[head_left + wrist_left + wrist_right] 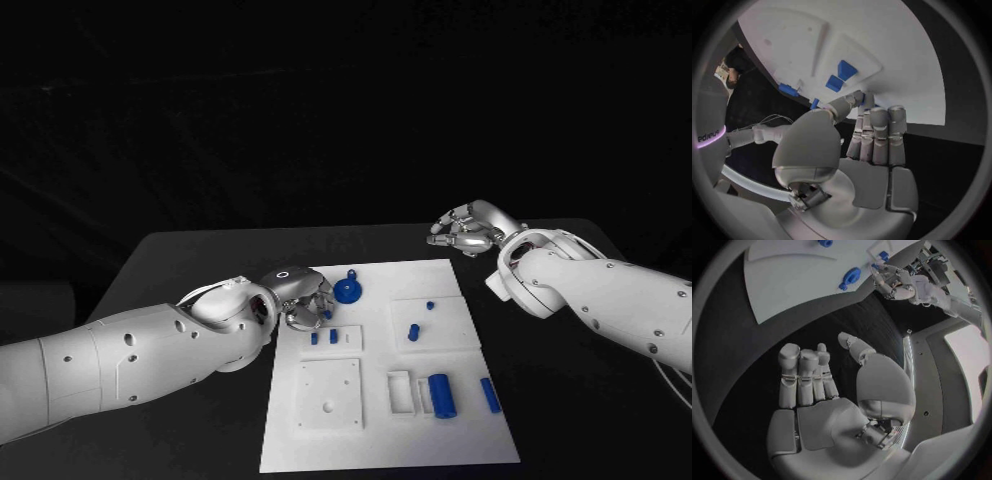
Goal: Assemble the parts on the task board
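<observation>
Looks like a robotics lab / test cell. Black table w/ dark backdrop all round, no household stuff. White task board laid flat in the middle, w/ small blue parts on it — a bench-test setup, not a home or shop. Two white robot arms reach in from left & right. In the right wrist view, cluttered equipment at the room's edge, too small to identify.

left robot hand hiding task board edge, fingertip contents unclear
</observation>
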